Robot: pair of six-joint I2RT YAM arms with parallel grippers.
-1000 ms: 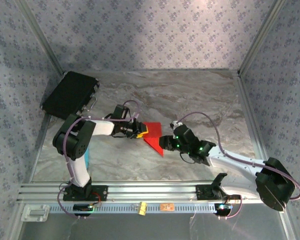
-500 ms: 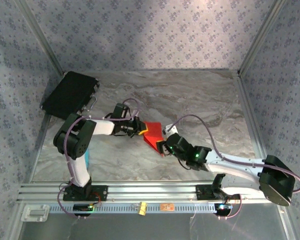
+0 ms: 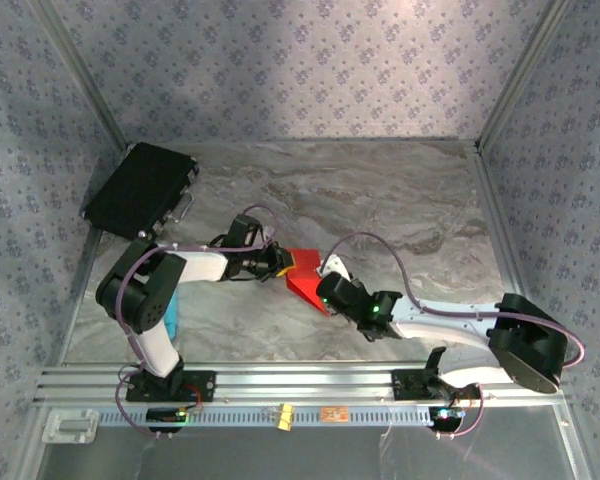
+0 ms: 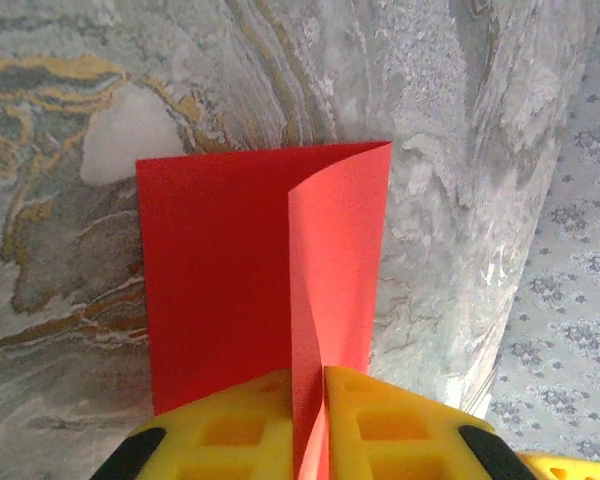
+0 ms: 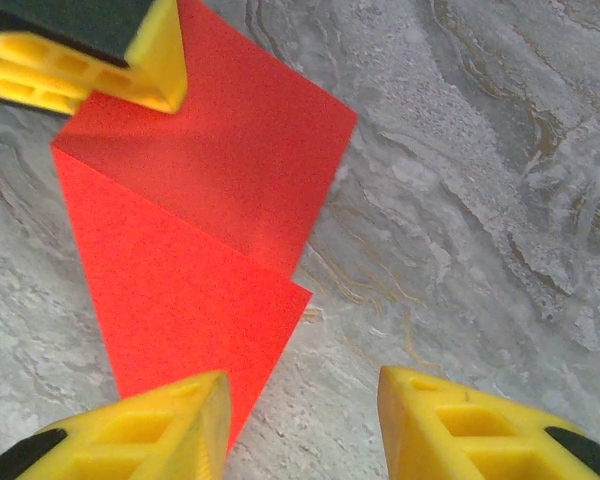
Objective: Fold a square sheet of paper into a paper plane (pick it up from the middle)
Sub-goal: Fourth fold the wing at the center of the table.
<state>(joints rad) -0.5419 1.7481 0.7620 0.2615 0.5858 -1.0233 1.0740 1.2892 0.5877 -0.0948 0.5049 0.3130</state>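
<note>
The square sheet of paper (image 3: 306, 281), bright red, lies mid-table bent along one crease. In the left wrist view one half of the sheet (image 4: 215, 280) lies flat while the other stands up as a curved flap. My left gripper (image 3: 284, 264) is shut on the sheet's left edge at the crease, its yellow fingers (image 4: 240, 425) pressed on either side of the flap. My right gripper (image 3: 325, 291) hovers at the sheet's right corner, open. Its left finger (image 5: 170, 425) is over the red sheet (image 5: 180, 300) and its right finger is over bare marble.
A black rectangular case (image 3: 140, 188) sits at the back left corner. A blue-tipped tool (image 3: 170, 320) lies beside the left arm's base. The aluminium rail (image 3: 280, 385) runs along the near edge. Patterned walls close in the left, back and right sides.
My right arm has dipped and turned at the sheet's right corner and its jaws have narrowed somewhat. My left gripper has closed on the sheet's crease.
</note>
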